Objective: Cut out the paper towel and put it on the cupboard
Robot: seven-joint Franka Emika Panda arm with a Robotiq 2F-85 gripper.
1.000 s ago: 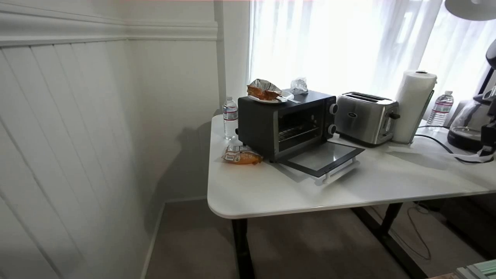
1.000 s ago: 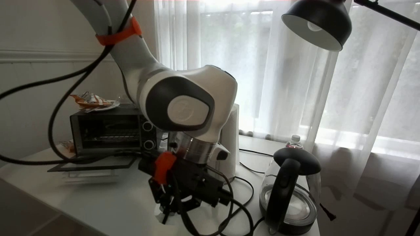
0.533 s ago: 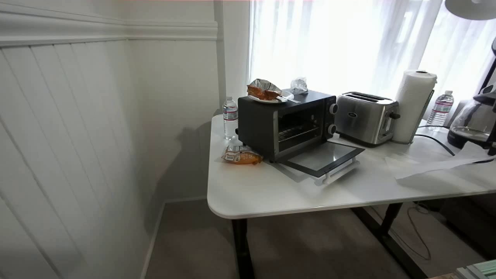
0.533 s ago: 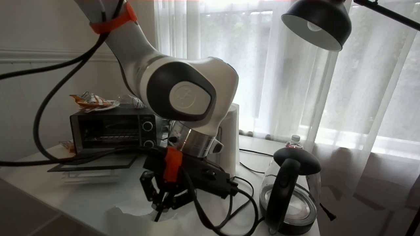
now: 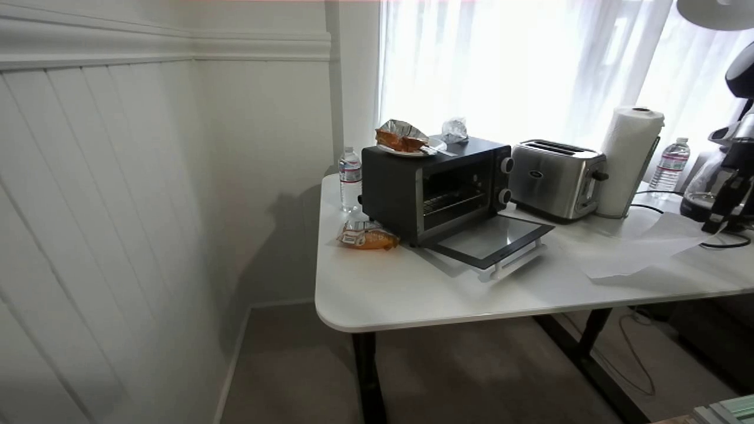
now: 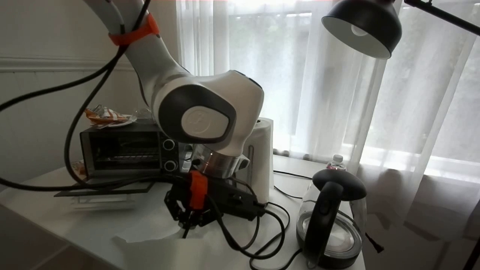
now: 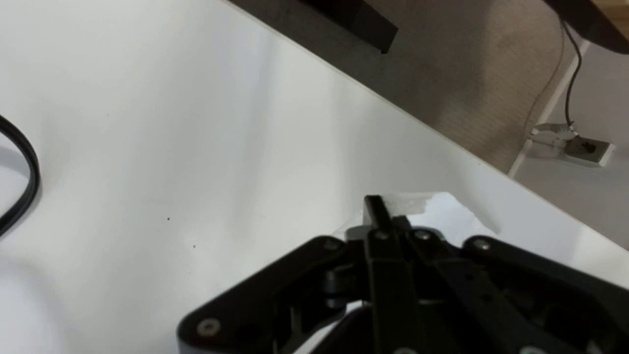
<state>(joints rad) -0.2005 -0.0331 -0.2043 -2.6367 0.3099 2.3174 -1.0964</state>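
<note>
While your tool (image 6: 186, 233) pinches the paper towel sheet (image 5: 645, 250) over the worktop (image 5: 400, 288), tearing appears complete and placing in hand. You should next lower it flat, then release.

In an exterior view we see, left to right on the worktop (image 5: 377, 288): bottle (image 5: 350, 179), oven (image 5: 400, 188), toaster (image 5: 548, 179), roll (image 5: 630, 159), another bottle (image 5: 670, 168), kettle (image 5: 701, 195). A plate (image 5: 437, 144) is on the oven, a packet (image 5: 368, 237) beside it. The sheet (image 5: 642, 250) is before the roll, left of the end effector (image 5: 711, 228).
</note>
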